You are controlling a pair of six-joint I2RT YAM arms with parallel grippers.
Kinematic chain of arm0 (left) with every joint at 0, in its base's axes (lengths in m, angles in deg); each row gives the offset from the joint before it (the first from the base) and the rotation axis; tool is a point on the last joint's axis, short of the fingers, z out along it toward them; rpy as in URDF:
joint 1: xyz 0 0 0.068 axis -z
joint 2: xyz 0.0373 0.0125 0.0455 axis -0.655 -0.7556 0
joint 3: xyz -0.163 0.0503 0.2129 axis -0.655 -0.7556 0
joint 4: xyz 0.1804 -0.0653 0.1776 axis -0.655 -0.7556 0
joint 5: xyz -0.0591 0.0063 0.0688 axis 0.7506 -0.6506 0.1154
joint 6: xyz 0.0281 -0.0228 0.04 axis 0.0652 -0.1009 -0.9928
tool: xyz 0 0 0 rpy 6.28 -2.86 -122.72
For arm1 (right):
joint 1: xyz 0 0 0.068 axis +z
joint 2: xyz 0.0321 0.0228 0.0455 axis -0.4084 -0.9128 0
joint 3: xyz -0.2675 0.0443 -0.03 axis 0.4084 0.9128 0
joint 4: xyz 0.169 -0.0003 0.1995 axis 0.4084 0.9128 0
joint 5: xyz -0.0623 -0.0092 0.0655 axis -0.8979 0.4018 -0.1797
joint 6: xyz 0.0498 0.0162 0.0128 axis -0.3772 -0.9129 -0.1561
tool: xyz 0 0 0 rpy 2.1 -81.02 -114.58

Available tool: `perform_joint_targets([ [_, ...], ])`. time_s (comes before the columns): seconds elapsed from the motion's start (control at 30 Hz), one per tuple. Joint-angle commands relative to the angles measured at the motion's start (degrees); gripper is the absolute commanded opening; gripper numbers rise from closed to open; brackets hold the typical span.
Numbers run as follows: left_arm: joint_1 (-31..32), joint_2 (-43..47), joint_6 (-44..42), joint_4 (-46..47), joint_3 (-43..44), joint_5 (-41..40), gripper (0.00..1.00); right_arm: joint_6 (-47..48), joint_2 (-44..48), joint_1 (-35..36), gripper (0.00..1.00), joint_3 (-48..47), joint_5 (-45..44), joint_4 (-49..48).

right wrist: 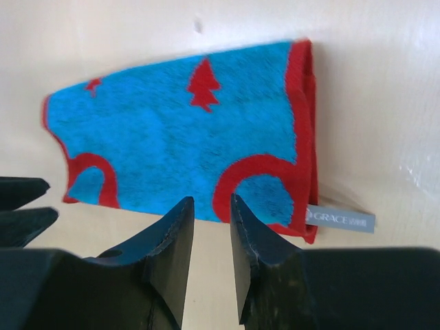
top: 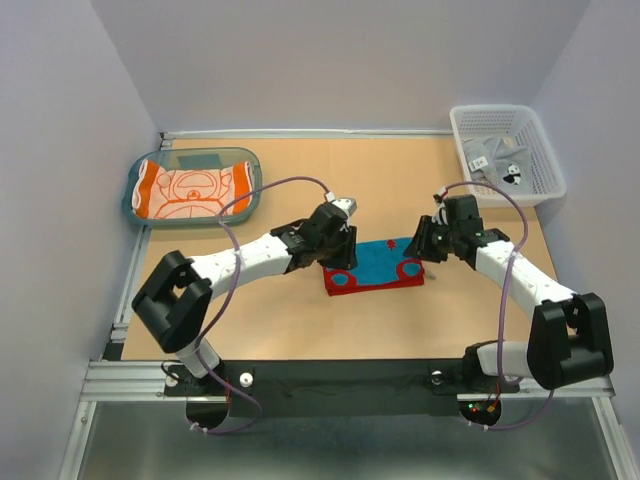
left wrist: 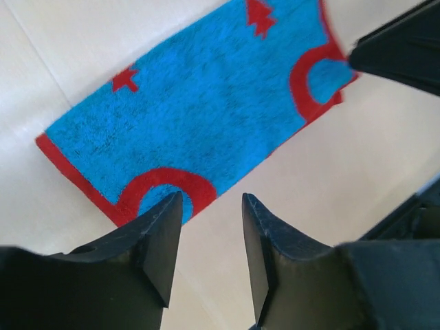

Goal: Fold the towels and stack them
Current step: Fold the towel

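A blue towel with red border and red marks [top: 375,265] lies folded flat on the table's middle, its label showing at one corner [right wrist: 340,220]. My left gripper [top: 335,242] hovers at its left end, open and empty, with the towel [left wrist: 199,117] just beyond its tips [left wrist: 210,198]. On the other side my right gripper [top: 425,245] is open with nothing in it, and the towel [right wrist: 179,144] lies just past its tips [right wrist: 212,201]. An orange towel [top: 190,190] lies folded in the teal tray [top: 246,160]. Grey towels [top: 495,160] sit in the white basket [top: 540,185].
The teal tray stands at the back left of the table and the white mesh basket at the back right corner. Grey walls close in the back and both sides. The left arm's fingers [right wrist: 20,223] show at the right wrist view's left edge.
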Motion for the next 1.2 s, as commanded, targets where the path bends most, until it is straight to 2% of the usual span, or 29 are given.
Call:
perform_joint_targets([
  [0.0,0.8,-4.9,4.8,0.9,-2.8,-1.4,0.42,-3.8,0.5,0.1,0.33,6.4,-3.8,-6.1],
  [0.07,0.8,-5.9,6.9,2.9,-7.1,-1.7,0.34,-4.7,0.7,0.1,0.33,10.7,-5.5,-7.5],
  [0.2,0.8,-6.5,8.8,4.2,-12.8,-2.1,0.28,-5.9,1.9,0.1,0.33,14.6,-7.7,-8.1],
  [0.33,0.8,-5.3,10.3,4.8,-16.3,-2.5,0.28,-6.9,6.9,0.1,0.33,15.1,-9.6,-7.6],
  [0.47,0.8,-3.6,10.4,5.1,-16.9,-2.9,0.3,-9.2,12.5,0.1,0.45,13.7,-14.1,-5.5],
  [0.6,0.8,-3.5,10.6,5.1,-16.4,-2.8,0.31,-11.5,12.5,0.0,0.49,13.2,-15.3,-4.7],
  [0.8,0.8,-2.5,11.0,5.4,-17.0,-3.1,0.31,-11.2,10.1,0.0,0.43,11.4,-8.6,-6.2],
  [0.87,0.8,-2.6,10.9,5.3,-17.1,-3.7,0.31,-11.7,9.4,0.0,0.39,11.9,-6.9,-7.8],
  [1.07,0.8,-3.0,11.8,5.2,-17.9,-4.1,0.31,-14.7,5.7,0.0,0.31,18.1,-9.1,-12.5],
  [1.17,0.2,-2.7,12.6,5.2,-18.7,-4.3,0.31,-15.6,5.0,0.0,0.3,20.7,-12.1,-13.1],
])
